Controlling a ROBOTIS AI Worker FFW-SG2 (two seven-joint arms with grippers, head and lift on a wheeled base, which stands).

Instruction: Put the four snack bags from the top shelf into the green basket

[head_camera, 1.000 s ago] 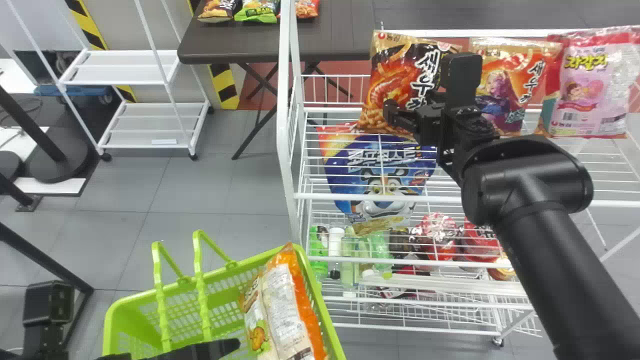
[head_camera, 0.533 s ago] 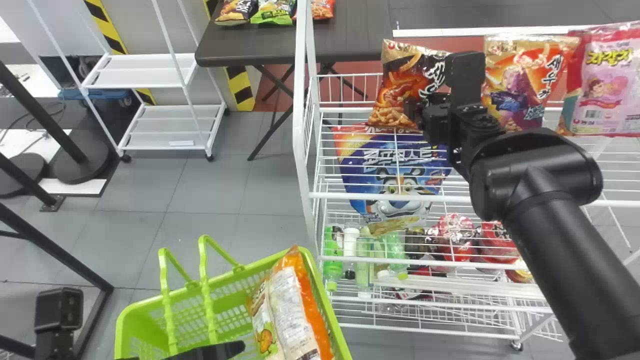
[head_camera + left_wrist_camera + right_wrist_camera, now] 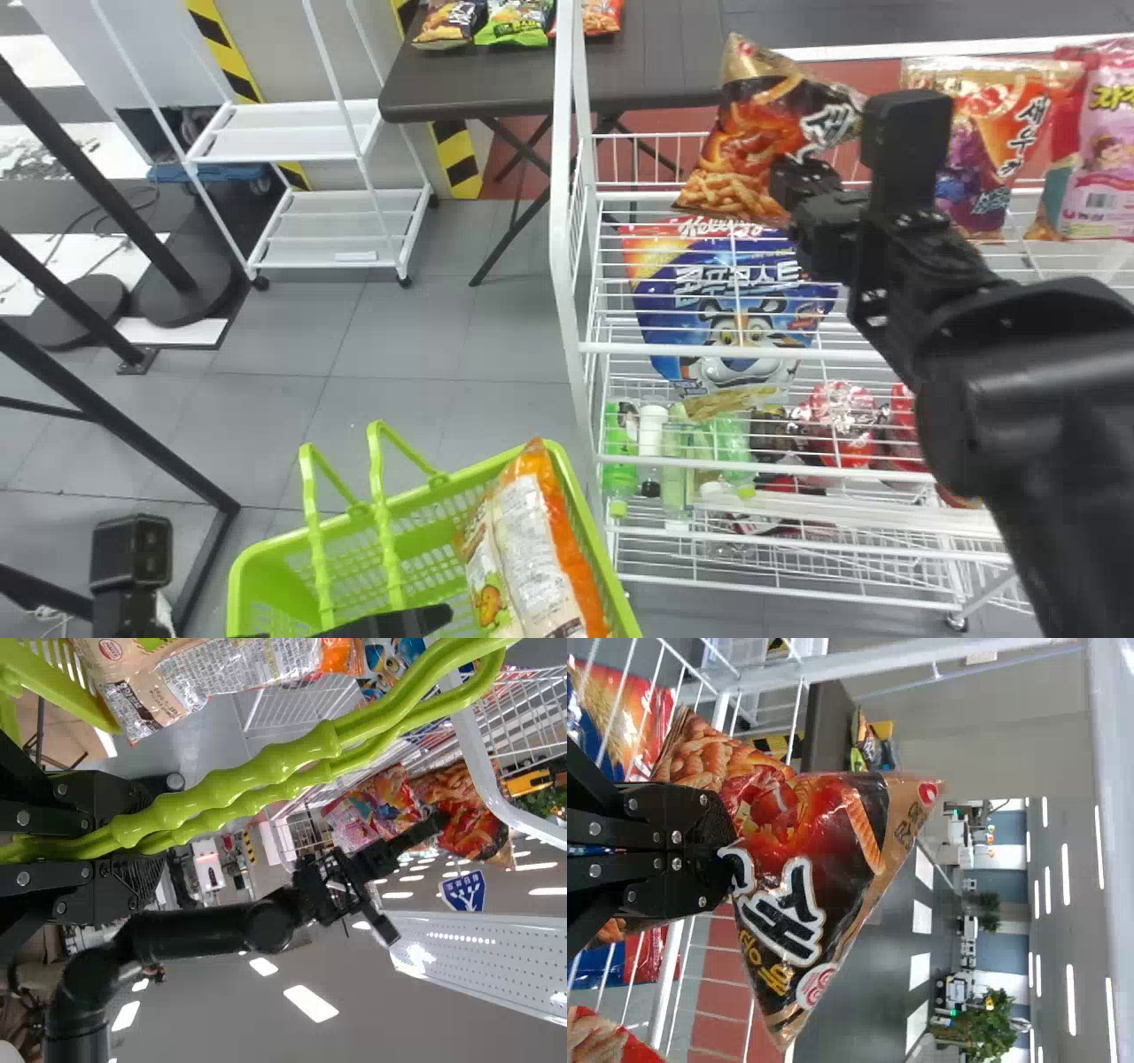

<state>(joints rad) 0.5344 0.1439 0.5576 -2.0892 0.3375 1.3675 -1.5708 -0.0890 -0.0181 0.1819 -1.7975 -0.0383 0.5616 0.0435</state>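
In the head view, my right gripper [image 3: 791, 193] is at the top shelf [image 3: 1054, 266], shut on the black-and-orange snack bag [image 3: 749, 133]. The right wrist view has the right gripper [image 3: 726, 850] pinching this bag [image 3: 806, 877], which is creased and tilted. To its right stand an orange-purple bag [image 3: 997, 142] and a pink bag [image 3: 1103, 168]. Low in the head view, my left gripper [image 3: 412, 618] is at the green basket [image 3: 257, 567]; in the left wrist view the left gripper [image 3: 120, 828] is shut on its handles [image 3: 266, 771]. An orange-and-beige bag [image 3: 532, 549] lies inside the basket.
A blue cereal bag [image 3: 735, 310] stands below the held bag, with bottles [image 3: 678, 461] and red packs lower down. The rack's white side post [image 3: 567, 221] rises between basket and shelves. A dark table [image 3: 496, 84] with more bags stands behind.
The right gripper has shut on the black-and-orange bag, which has creased and tilted, its top now higher. The scene has shifted rightward in the head view.
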